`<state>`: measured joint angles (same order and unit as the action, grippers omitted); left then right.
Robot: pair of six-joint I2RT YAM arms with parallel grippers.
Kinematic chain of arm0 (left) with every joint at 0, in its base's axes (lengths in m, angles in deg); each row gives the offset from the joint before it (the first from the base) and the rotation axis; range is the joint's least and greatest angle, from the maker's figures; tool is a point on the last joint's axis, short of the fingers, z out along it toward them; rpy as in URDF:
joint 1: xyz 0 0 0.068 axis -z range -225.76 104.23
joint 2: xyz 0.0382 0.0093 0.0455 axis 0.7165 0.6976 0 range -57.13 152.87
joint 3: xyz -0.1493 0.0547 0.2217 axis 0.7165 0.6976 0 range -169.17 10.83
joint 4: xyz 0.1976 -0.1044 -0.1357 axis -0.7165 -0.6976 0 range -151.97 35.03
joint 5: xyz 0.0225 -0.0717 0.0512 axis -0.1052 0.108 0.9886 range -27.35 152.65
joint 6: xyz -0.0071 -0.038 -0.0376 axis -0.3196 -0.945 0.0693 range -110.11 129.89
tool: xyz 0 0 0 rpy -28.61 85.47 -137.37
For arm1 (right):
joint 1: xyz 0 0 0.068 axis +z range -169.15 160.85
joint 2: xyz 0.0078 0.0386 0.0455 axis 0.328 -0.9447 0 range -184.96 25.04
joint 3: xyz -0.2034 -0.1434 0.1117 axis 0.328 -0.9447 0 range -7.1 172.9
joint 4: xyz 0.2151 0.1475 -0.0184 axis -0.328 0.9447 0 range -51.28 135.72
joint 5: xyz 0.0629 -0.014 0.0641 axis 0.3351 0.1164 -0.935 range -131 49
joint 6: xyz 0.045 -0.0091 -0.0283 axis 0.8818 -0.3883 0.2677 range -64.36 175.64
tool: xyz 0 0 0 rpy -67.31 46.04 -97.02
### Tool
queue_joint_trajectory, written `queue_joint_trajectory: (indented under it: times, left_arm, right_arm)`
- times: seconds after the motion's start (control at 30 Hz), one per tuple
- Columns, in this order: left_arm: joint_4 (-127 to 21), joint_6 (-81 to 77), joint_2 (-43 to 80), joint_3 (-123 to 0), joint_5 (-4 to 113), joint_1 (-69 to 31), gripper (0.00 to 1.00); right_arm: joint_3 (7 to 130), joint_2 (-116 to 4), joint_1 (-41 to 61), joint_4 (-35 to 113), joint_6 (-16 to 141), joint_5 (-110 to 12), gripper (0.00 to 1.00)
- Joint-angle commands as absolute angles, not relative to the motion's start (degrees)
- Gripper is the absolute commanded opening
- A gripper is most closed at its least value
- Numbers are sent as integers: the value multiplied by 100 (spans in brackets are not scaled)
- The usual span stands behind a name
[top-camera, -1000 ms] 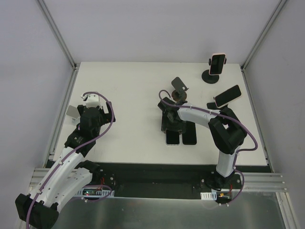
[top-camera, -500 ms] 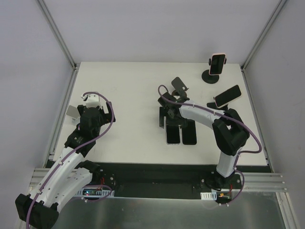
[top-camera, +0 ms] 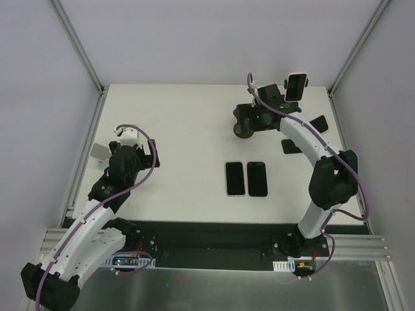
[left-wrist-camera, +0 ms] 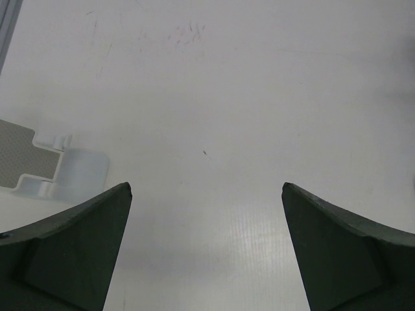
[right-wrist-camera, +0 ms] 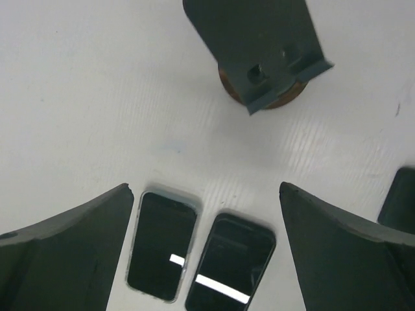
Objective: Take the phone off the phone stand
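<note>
Far left: white stand (left-wrist-camera: 45, 170) lies near the table (top-camera: 181, 116) edge, with nothing in it. Left gripper (left-wrist-camera: 206, 186) hangs high just right of it, jaws spread wide, nothing between them, bare table below. Centre: two phones (top-camera: 235, 178) lie flat, screens up, side by side and nearly touching, in no holder. Behind them is an empty dark stand (right-wrist-camera: 256, 39) on a brown round foot, cradle vacant. Right gripper (right-wrist-camera: 206, 186) hovers near that stand, jaws fully parted and holding nothing; in the wrist view the stand sits just ahead of its fingertips. Rear right: pink-cased phone (top-camera: 296, 85) sits upright in a round-based stand (top-camera: 286, 105) near the back corner, and I take it as the clearest task item. Right edge: second phone (top-camera: 319, 123) is tilted on another dark stand (top-camera: 290, 146), mostly hidden behind the right forearm (how it is seated cannot be told). Handling, as a judgement: the phone should be a rigid, fairly light slab with a slick, breakable glass face, while the case edges probably give better friction. Best hold looks to be across the two long cased edges, above the cradle lip, then a lift up and out along the cradle's slope. The stand looks light and may tip or ride up with the phone. Pinching the screen face risks slipping.
</note>
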<state>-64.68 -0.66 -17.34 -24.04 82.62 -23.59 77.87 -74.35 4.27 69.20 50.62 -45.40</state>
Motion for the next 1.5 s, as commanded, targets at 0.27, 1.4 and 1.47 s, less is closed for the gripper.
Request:
queue_joint_trajectory:
  times: [0.27, 1.4, 1.47]
  left_arm:
    - [-6384, 14, -1749, -2555, 7584, -2326, 99]
    - [-6508, -1305, -502, -3575, 5660, -2318, 99]
    - [-6385, -1366, -405, -3724, 5527, -2318, 99]
  right_arm:
    - [9168, -8692, -341, 6579, 2427, -6244, 96]
    - [10075, -9662, -306, 6729, 1837, -6403, 67]
    - [9873, -9503, -236, 6667, 1837, -6403, 61]
